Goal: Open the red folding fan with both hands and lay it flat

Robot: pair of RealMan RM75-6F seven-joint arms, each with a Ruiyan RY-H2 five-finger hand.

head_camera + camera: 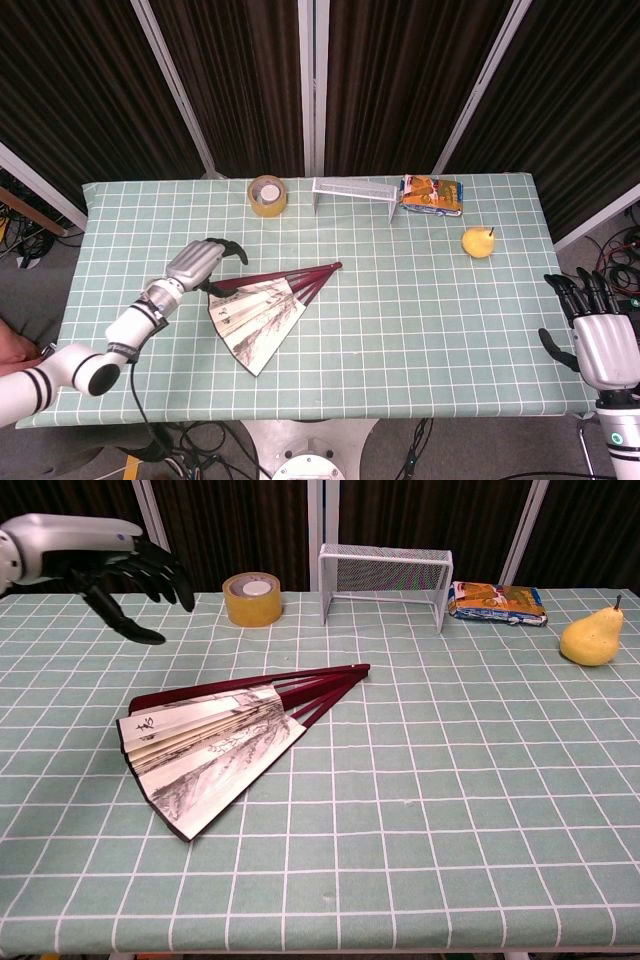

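Note:
The red folding fan [262, 309] [215, 736] lies partly spread on the green checked table, its pivot pointing to the upper right and its painted paper leaf to the lower left. My left hand [203, 264] [105, 565] hovers over the table just left of the fan's upper red guard, fingers apart and curved downward, holding nothing. My right hand [598, 330] stays off the table's right edge, fingers apart and empty; the chest view does not show it.
Along the back stand a roll of yellow tape [267, 194] [252, 598], a white wire rack [352, 192] [384, 575] and a snack packet [432, 194] [497, 602]. A yellow pear [478, 241] [591, 637] sits at the right.

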